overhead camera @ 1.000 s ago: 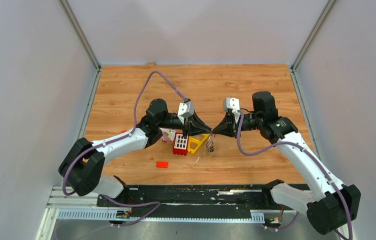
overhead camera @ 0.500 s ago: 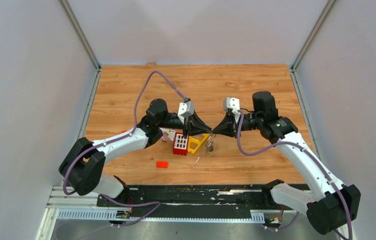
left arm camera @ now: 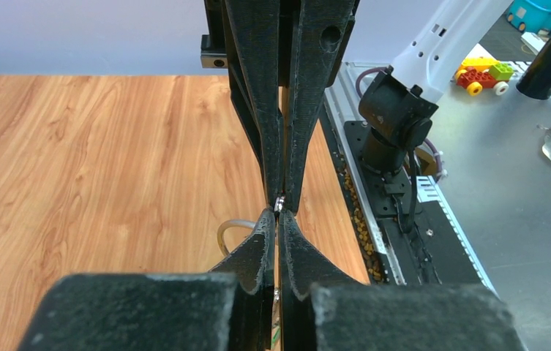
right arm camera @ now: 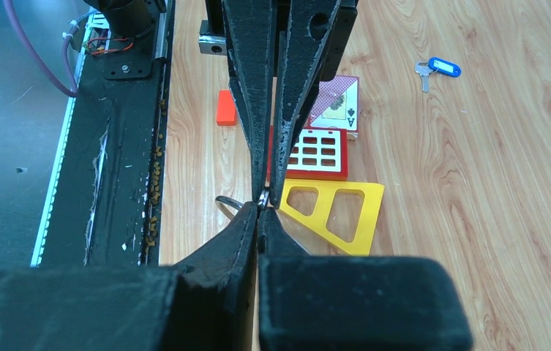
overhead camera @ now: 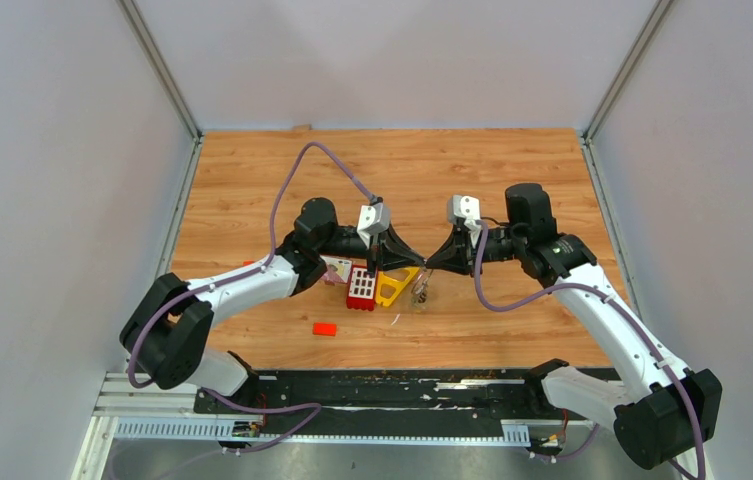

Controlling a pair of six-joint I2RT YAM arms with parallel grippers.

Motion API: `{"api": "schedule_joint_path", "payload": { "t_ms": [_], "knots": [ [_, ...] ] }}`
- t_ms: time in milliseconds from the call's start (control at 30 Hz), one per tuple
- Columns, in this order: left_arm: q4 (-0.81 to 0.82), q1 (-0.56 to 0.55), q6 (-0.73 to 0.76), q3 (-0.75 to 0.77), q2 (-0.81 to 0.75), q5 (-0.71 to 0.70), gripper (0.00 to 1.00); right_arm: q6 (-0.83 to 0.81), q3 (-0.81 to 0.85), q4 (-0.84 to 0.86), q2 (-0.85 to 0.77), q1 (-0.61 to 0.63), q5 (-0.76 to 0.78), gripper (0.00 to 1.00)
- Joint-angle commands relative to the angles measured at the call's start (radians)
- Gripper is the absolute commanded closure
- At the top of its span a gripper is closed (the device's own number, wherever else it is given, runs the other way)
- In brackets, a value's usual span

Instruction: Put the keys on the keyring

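My left gripper [overhead camera: 414, 263] and right gripper [overhead camera: 429, 263] meet tip to tip above the table's middle, both shut. The thin silver keyring [right arm camera: 228, 205] sticks out beside the right gripper's [right arm camera: 259, 210] tips, pinched there; it also shows in the left wrist view [left arm camera: 232, 230]. It hangs below the tips in the top view [overhead camera: 420, 290]. Through the slit between the left gripper's jaws shows a thin silver piece with a green bit, seemingly a key. A blue-headed key [right arm camera: 437, 68] lies on the wood, apart from both grippers.
Under the grippers lie a yellow triangular frame [overhead camera: 392, 287], a red grid block [overhead camera: 360, 288] and a playing card [right arm camera: 334, 102]. A small red block [overhead camera: 324, 328] lies nearer the front. The black rail [overhead camera: 372, 390] runs along the table's near edge.
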Motion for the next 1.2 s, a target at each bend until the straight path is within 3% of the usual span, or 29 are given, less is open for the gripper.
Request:
{"api": "schedule_joint_path", "payload": {
  "t_ms": [0,233,400,533,833,1167],
  "knots": [
    [0.034,-0.015,-0.01,0.019,0.003,0.02,1.0,0.001,0.01,0.045,-0.018,-0.001,-0.038,1.0],
    [-0.004,-0.013,0.027,0.005,-0.047,0.022,1.0,-0.002,0.014,0.036,-0.018,-0.012,-0.016,0.98],
    [-0.138,-0.013,0.108,0.009,-0.093,0.0,1.0,0.004,0.018,0.03,-0.023,-0.033,-0.014,0.81],
    [-0.223,-0.011,0.154,0.016,-0.119,-0.032,1.0,0.007,0.022,0.028,-0.035,-0.042,-0.01,0.74],
    [-0.306,0.022,0.223,0.021,-0.187,-0.072,1.0,0.015,0.06,0.028,-0.03,-0.051,0.02,0.67],
    [-0.535,0.077,0.336,0.069,-0.314,-0.071,1.0,0.128,0.195,0.196,0.153,-0.047,0.245,0.65]
  ]
}}
